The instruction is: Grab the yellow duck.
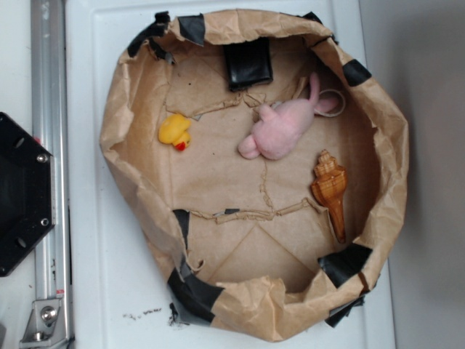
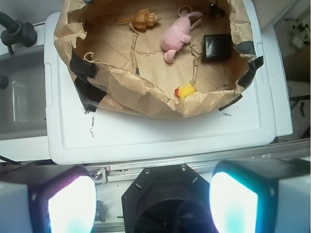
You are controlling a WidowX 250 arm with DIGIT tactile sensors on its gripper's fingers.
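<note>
Crumpled matt brown paper (image 1: 145, 182) lines the bin, patched with glossy black tape (image 1: 192, 291). The duck (image 1: 175, 131) looks smooth rubbery plastic, the bunny (image 1: 280, 131) soft plush, the shell (image 1: 330, 189) shiny; the surface (image 1: 109, 291) is smooth white plastic.

pink plush bunny (image 1: 282, 129), spiral shell toy (image 1: 330, 186), black box (image 1: 248, 63)

Inside the crumpled brown-paper basin (image 1: 123, 123) on the white plastic surface (image 1: 94, 291), the small yellow rubber duck (image 1: 175, 131) lies left of the pink plush bunny (image 1: 280, 131); the orange-brown spiral shell toy (image 1: 330, 189) lies right, the black box (image 1: 248, 64) behind.
</note>
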